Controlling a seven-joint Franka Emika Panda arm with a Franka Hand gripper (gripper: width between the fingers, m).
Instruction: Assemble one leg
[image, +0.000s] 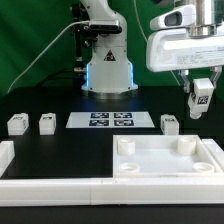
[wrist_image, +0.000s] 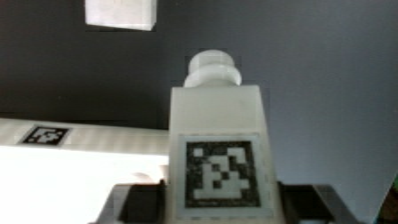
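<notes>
**Exterior view.** The gripper (image: 201, 93) hangs above the tabletop's (image: 165, 160) far corner on the exterior view's right. It is clamped on the leg (image: 202, 98), a small, blocky piece of white plastic. We can barely make out its fingertips.

**Wrist view.** The leg (wrist_image: 221, 130) has a rounded stud and a blurred square tag. The dark fingers (wrist_image: 135, 203) pressing its sides are cut off by the frame.

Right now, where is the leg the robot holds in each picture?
Exterior view: the leg hangs in the tool, high on the exterior view's right.
Wrist view: the leg fills the middle, close up.
Shared landmark: the black-and-white tag on the leg's face.
</notes>
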